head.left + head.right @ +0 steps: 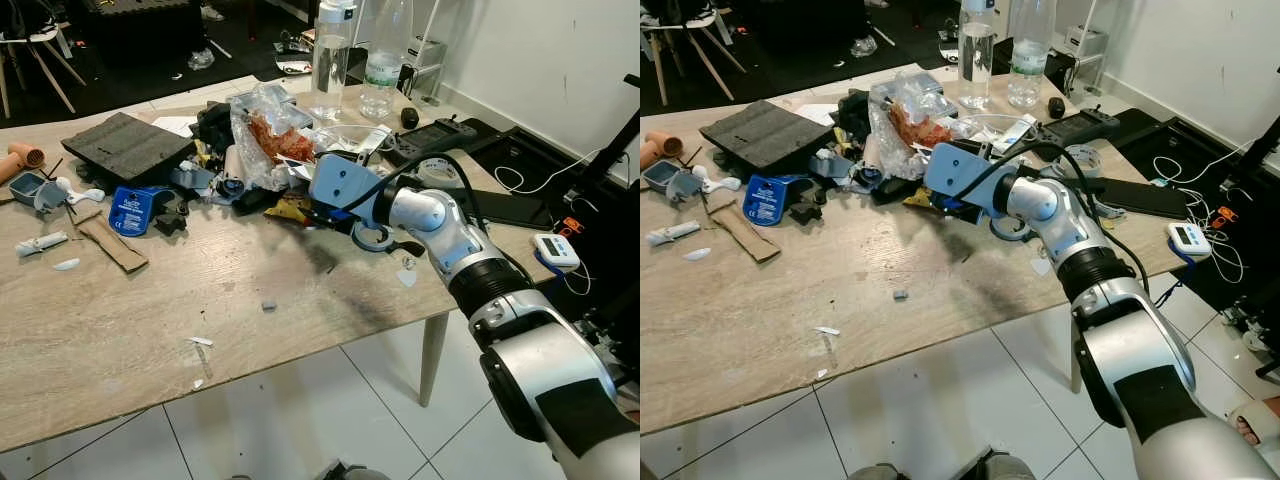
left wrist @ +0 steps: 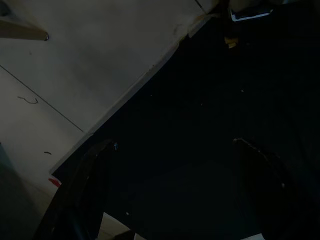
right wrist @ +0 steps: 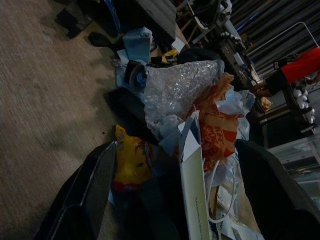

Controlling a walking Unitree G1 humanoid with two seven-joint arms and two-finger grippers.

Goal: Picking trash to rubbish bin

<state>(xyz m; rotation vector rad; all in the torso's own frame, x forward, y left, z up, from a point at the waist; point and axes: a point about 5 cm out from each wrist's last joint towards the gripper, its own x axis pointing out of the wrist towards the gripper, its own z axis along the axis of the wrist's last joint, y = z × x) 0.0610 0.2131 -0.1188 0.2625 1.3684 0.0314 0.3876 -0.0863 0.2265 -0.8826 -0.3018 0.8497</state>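
The right claw (image 3: 172, 192) is stretched over the worktop (image 1: 150, 320) into the trash pile, its two black fingers (image 3: 82, 195) spread wide apart with nothing gripped between them. Straddled by the fingers are a yellow snack wrapper (image 3: 129, 162) and a white card strip (image 3: 192, 190); just beyond the wrapper lie a wad of bubble wrap (image 3: 175, 90) and an orange crumpled bag (image 3: 215, 125). The wrapper is judged the likeliest target. For a clean pick, the claw should be lowered until both fingers flank the wrapper alone, then closed gently so the card strip and the cable loops near it are not dragged along. The left claw (image 2: 175, 200) hangs idle over dark floor, fingers parted. No bin can be made out.
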